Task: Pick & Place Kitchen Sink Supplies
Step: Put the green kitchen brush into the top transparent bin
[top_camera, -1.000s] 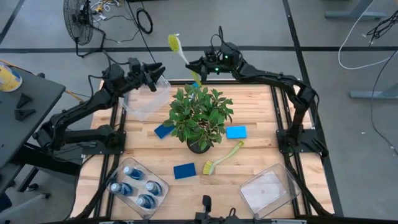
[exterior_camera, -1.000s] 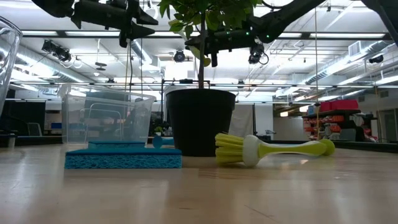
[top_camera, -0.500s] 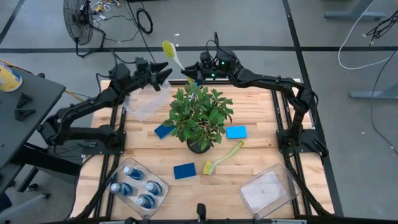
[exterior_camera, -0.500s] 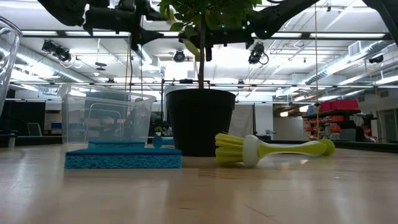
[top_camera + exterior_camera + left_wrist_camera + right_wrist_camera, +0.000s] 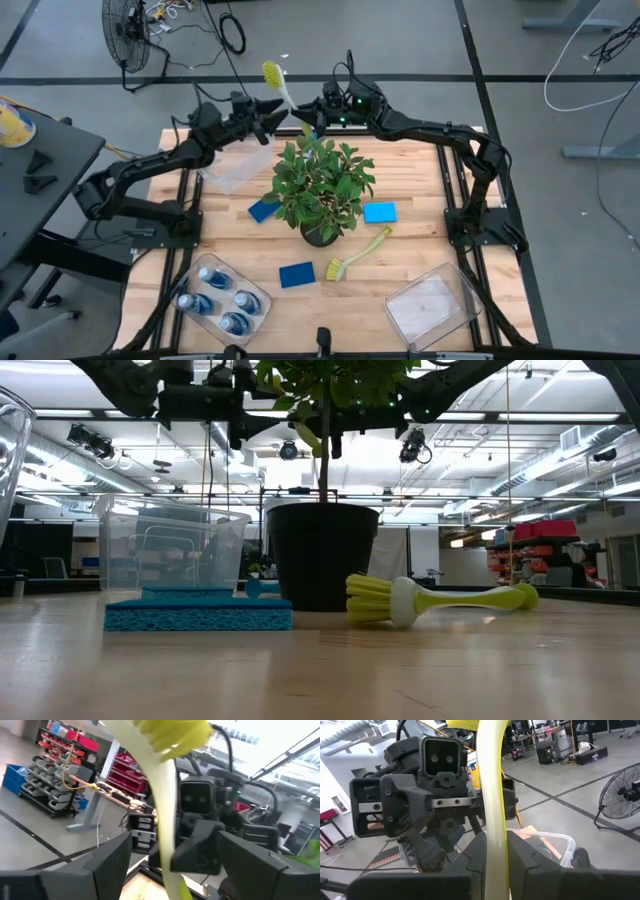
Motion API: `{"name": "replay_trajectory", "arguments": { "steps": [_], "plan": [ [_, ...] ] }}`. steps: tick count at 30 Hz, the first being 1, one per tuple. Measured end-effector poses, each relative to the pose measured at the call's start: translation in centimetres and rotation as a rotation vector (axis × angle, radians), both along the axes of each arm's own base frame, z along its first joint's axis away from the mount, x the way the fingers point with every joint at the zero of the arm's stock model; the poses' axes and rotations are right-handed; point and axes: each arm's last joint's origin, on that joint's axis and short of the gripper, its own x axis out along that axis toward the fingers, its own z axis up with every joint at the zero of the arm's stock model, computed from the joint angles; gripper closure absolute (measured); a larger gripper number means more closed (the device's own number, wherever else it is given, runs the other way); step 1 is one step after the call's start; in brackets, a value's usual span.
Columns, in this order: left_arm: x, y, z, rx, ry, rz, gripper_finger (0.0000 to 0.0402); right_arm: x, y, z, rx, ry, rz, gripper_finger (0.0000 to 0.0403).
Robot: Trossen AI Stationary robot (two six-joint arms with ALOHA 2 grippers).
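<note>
Yellow-green brush (image 5: pixel 492 795) sits tight between the right gripper's (image 5: pixel 306 108) closed fingers, seen close in the right wrist view. From above, it sticks up over the table's (image 5: pixel 420 245) far edge. The left gripper (image 5: pixel 272 108) is wide open, one finger on each side of the handle. Nearest, one bin (image 5: pixel 222 300) holds four bottles (image 5: pixel 210 277); another bin (image 5: pixel 434 306) looks bare. Sponges (image 5: pixel 296 274) and a second brush (image 5: pixel 357 254) lie by the plant (image 5: pixel 320 185).

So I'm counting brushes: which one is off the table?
The dish brush held up by the right gripper, beside the open left gripper; the other brush lies on the table.
</note>
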Motion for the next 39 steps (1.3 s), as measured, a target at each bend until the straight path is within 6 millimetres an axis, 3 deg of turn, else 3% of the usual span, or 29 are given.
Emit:
{"name": "replay_trajectory", "arguments": {
  "steps": [7,14,39],
  "plan": [
    [2.0,1.2,2.4,0.071,0.012,-0.013,0.0106,0.2,0.5,0.0,-0.005,0.001,0.015,0.0362],
    [3.4,2.2,2.8,0.065,0.105,-0.057,0.0106,0.4,0.9,0.0,-0.005,0.001,0.025,0.0362],
    [3.3,2.6,2.3,0.044,0.155,-0.076,0.0106,-0.1,-0.3,-0.1,-0.081,0.025,-0.054,0.0362]
  ]
}}
